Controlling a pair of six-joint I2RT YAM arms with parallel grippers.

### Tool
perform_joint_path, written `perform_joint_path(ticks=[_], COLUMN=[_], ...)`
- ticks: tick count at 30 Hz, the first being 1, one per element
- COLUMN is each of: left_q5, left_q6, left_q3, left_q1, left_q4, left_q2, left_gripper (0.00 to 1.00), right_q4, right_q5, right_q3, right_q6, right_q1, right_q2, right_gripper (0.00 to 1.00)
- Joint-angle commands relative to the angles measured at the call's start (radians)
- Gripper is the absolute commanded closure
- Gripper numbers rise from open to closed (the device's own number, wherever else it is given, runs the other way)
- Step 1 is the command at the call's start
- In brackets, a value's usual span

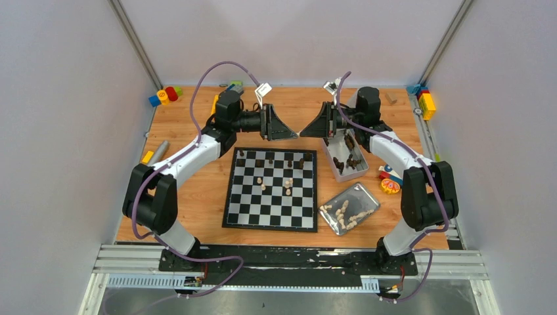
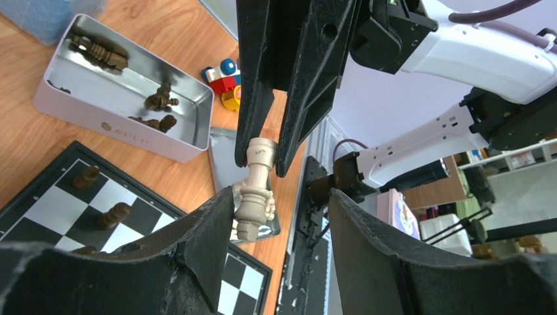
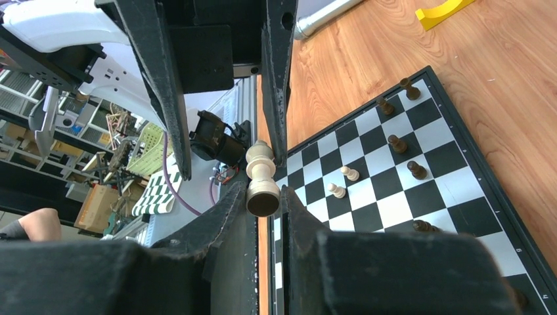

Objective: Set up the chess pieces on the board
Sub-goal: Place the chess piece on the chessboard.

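One cream piece [image 2: 253, 203], wood-look, turned: waisted stem, collar, flat round base. It is held in the air over the board's 12 o'clock edge, lying between the two arms. Right fingers [image 3: 292, 203] clamp its base end. Left fingers [image 2: 220, 216] stand apart around its head end, one pad at or almost at the stem and the other clear of it, not yet gripping.

Step judged: hand-over, right to left. To do it well:
- Centre the left fingers on the stem so both pads meet together.
- Close fully before the right lets go.
- Hold the piece's axis level, since a smooth rounded stem may pivot under a one-sided pinch.

Board [image 1: 240, 210]: flat, glossy black and white checks, thin black border, counter centre. Dark pieces [image 1: 269, 162] stand along its 12 o'clock rows; a few cream ones [image 1: 288, 184] sit mid-board.

Metal tray [image 1: 361, 197]: 4 o'clock of the board, shiny, shallow, holding cream pieces.

White tin [image 1: 345, 177]: 2 o'clock, deeper, holding dark pieces.

Counter [image 1: 197, 190]: warm wood grain.
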Motion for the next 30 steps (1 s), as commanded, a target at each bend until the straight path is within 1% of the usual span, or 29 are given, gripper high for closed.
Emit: perform_joint_path(ticks=[1,6,9,20,24,25,27,28,29,30], left_q5=[0.009,-0.012,-0.025,-0.061,-0.076,-0.083,-0.090,-0.094,-0.096,-0.103], left_q6=[-0.101,-0.113,-0.111,-0.056,-0.020,-0.006,0.028,0.065,0.087,0.149], left_q3=[-0.029,-0.056,-0.065,-0.047,-0.026,-0.017,0.001,0.010,0.032,0.044], left_q1=[0.006,0.006,0.006,0.006,0.006,0.006,0.006,0.006,0.006,0.006], left_q4=[0.141,0.158,0.158,0.082,0.024,0.003,-0.048,-0.071,-0.130,-0.168], left_q2=[0.001,-0.006,-0.015,-0.014,-0.012,-0.012,-0.011,-0.011,-0.011,-0.015], left_gripper=[0.38,0.38,0.42,0.66,0.77,0.81,0.87,0.92,0.94,0.97], right_q4=[0.158,0.220,0.234,0.240,0.213,0.202,0.155,0.107,0.041,-0.027], right_q5=[-0.010,-0.010,-0.006,0.000,-0.003,-0.004,-0.008,-0.006,-0.002,0.008], right_q3=[-0.016,-0.024,-0.024,-0.034,-0.039,-0.039,-0.034,-0.023,-0.011,0.004], right_q6=[0.085,0.145,0.153,0.151,0.120,0.111,0.080,0.051,0.004,-0.051], right_q1=[-0.003,-0.007,-0.010,-0.015,-0.017,-0.016,-0.015,-0.016,-0.015,-0.018], right_q2=[0.008,0.026,0.036,0.044,0.041,0.041,0.040,0.038,0.033,0.028], right_gripper=[1.00,1.00,1.00,1.00,1.00,0.99,0.93,0.84,0.77,0.70])
